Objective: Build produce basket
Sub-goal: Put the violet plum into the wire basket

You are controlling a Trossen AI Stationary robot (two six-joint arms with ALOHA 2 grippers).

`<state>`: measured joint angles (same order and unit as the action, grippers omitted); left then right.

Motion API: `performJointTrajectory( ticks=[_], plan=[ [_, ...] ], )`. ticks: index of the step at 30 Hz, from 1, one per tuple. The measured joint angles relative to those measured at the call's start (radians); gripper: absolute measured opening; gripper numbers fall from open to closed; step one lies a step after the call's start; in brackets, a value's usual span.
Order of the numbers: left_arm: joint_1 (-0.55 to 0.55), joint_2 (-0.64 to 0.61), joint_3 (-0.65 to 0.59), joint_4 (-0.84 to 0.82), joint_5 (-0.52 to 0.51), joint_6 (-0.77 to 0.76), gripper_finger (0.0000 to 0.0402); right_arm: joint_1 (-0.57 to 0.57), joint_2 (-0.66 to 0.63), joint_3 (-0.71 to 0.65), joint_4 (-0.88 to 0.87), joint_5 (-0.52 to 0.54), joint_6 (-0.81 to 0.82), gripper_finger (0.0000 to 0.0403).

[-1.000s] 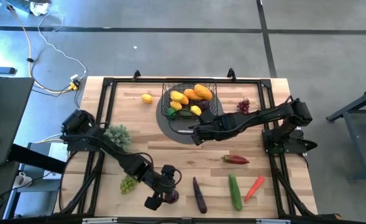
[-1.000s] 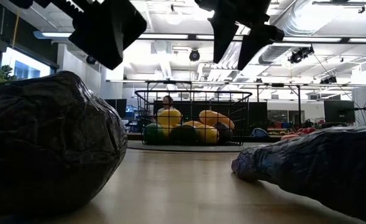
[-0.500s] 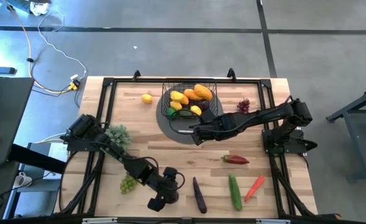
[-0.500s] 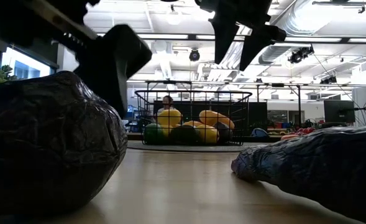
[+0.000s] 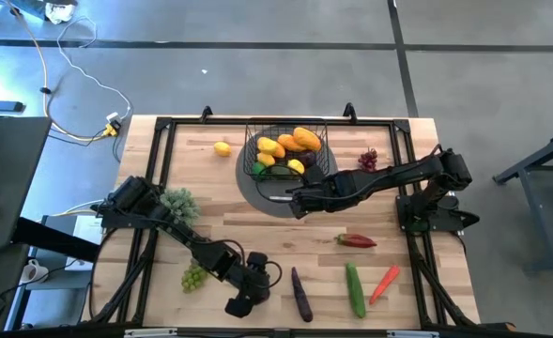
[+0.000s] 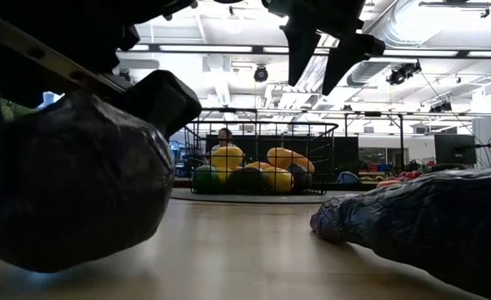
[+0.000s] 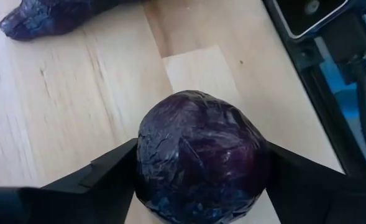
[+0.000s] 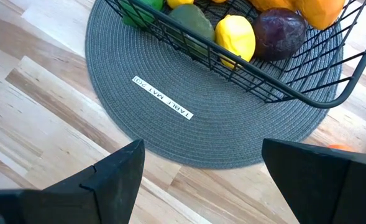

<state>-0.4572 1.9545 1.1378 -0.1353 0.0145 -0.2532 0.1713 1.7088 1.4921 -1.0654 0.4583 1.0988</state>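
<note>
1. Left gripper (image 7: pixel 198 186): fingers flank a round dark-purple fruit (image 7: pixel 198 158) at the table's near edge, apparently touching; firm grip unconfirmed. Risk: the glossy ball squirts out or rolls off.
2. Right gripper (image 8: pixel 198 177): jaws wide, empty, above the grey mat (image 8: pixel 170 124).
3. Basket (image 5: pixel 288 150): far-centre, part-filled. Risk: carry path crosses the right arm.

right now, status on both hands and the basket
Left hand straddling dark purple round fruit, near table edge. Right hand open, idle over grey mat. Basket part-filled. Path crosses right arm.
</note>
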Motion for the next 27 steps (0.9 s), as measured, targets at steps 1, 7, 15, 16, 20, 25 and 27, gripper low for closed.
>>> performJointTrajectory(
  ticks=[1,7,15,16,20,25,27],
  plan=[
    [0.0,0.0,0.0,-0.003,0.001,0.002,0.0286,0.0,0.0,0.0,-0.001,0.0,0.0,0.031],
    [0.0,-0.001,0.0,-0.002,0.016,0.002,0.0244,0.0,0.0,0.0,-0.02,0.001,0.002,0.031],
    [0.033,-0.055,0.0,-0.019,0.018,0.011,0.0247,-0.022,0.0,0.0,-0.087,0.035,0.028,0.031],
    [0.044,-0.064,0.0,-0.019,0.015,0.019,0.0247,-0.028,0.0,0.0,-0.088,0.037,0.027,0.031],
    [0.09,-0.105,0.0,-0.034,0.004,0.044,0.0247,-0.047,0.0,0.0,-0.099,0.038,0.021,0.031],
    [0.162,-0.158,0.0,-0.04,0.004,0.055,0.0247,-0.072,-0.002,-0.001,-0.132,0.037,0.019,0.031],
    [0.192,-0.182,0.0,-0.049,0.003,0.068,0.0247,-0.083,-0.014,-0.002,-0.136,0.041,0.02,0.031]
  ],
)
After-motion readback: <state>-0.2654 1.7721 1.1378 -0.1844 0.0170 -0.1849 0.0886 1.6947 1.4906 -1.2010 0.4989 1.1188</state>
